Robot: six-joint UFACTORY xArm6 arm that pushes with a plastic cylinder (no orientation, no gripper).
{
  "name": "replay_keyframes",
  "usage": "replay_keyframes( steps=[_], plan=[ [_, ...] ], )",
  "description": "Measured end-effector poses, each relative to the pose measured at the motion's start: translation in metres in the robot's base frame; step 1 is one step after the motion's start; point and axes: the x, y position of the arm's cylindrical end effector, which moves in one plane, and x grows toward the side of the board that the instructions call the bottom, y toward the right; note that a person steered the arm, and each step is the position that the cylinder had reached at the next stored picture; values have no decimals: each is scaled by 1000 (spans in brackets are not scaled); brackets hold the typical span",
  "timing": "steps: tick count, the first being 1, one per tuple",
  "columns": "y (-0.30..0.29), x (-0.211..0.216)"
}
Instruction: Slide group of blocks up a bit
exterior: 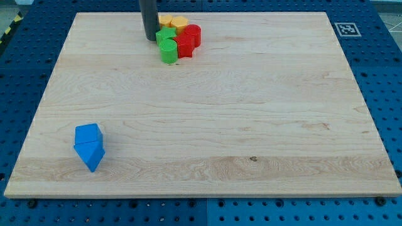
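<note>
The two blue blocks lay farthest from my tip, far down toward the view's bottom and off to the view's left of it, close to the desk's (207,125) lower left corner. A blue cube (88,134) sat just above a blue wedge-like block (90,154), and the two touched each other.

My tip (150,39) stood near the view's top, at the end of the straight dark rod (149,17), which came down from the top edge. The arm carried no hand, only this rod, so there was nothing to open, close or grip. The tip rested on the desk at the left side of the group of blocks, just beside them; whether it actually touched one could not be told.

Right of the tip sat the group itself, packed tight near the desk's top edge. Closest to the tip were the green blocks: one green block (165,35) of unclear shape and, just below it, a green cylinder (168,51). Above these and to the tip's right lay two yellow blocks (173,23), partly hidden behind the rod. Farthest right of the tip were the red blocks: a red cylinder (192,34) and a red block (184,46) below it, pressed against the green ones.
</note>
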Motion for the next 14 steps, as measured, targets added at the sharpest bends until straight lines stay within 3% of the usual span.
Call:
replay_keyframes(
  steps=[2, 3, 4, 5, 8, 11, 14],
  plan=[
    [-23, -6],
    [-49, -52],
    [-49, -64],
    [-51, -43],
    [-30, 96],
    [40, 100],
    [44, 64]
  ],
)
